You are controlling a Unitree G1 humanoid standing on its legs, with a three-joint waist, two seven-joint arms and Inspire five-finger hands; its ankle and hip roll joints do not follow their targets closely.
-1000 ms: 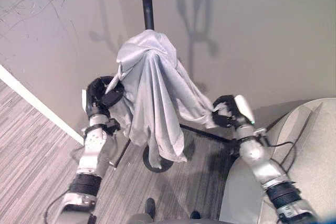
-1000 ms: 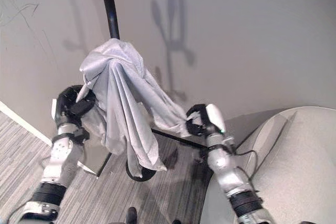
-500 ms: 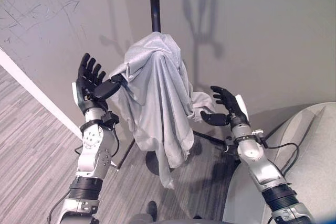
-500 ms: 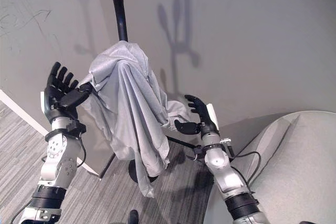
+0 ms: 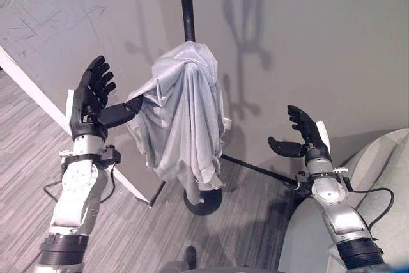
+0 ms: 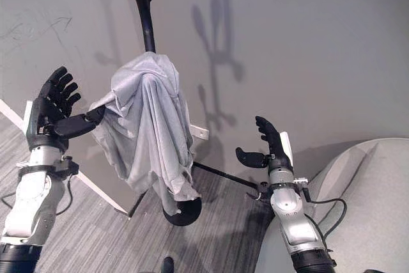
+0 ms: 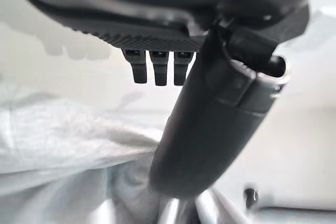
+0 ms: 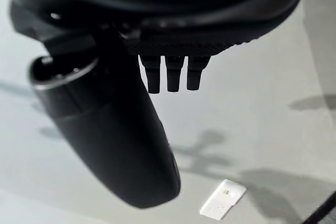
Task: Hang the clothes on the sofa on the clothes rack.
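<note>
Grey clothes (image 5: 182,116) hang draped over the black clothes rack (image 5: 186,4), bunched at the pole and falling in folds to just above the rack's round base (image 5: 203,201) on the floor. The left robot hand (image 5: 91,97) is raised beside the garment with its fingers spread and straight; its thumb reaches toward the cloth's near edge, and whether the tip touches the fabric cannot be told from the head views. In the left wrist view the thumb (image 7: 210,124) stands in front of pale folds of the cloth, with nothing pinched. The right robot hand (image 6: 268,148) is held up well apart from the garment on its other side, fingers extended and thumb out, empty; its wrist view shows the straight fingertips (image 8: 168,77) against the bare wall (image 5: 319,30). A small white wall plate (image 8: 223,199) sits low on that wall, just behind the hanging cloth. A pale sofa (image 6: 364,202) curves in at the lower right, cut off by the frame edge. Striped grey flooring (image 5: 32,158) runs under the rack, and a white trim strip slants along the left wall's edge. The rack's top is cut off, and a hook knob shows on the pole above the cloth.
</note>
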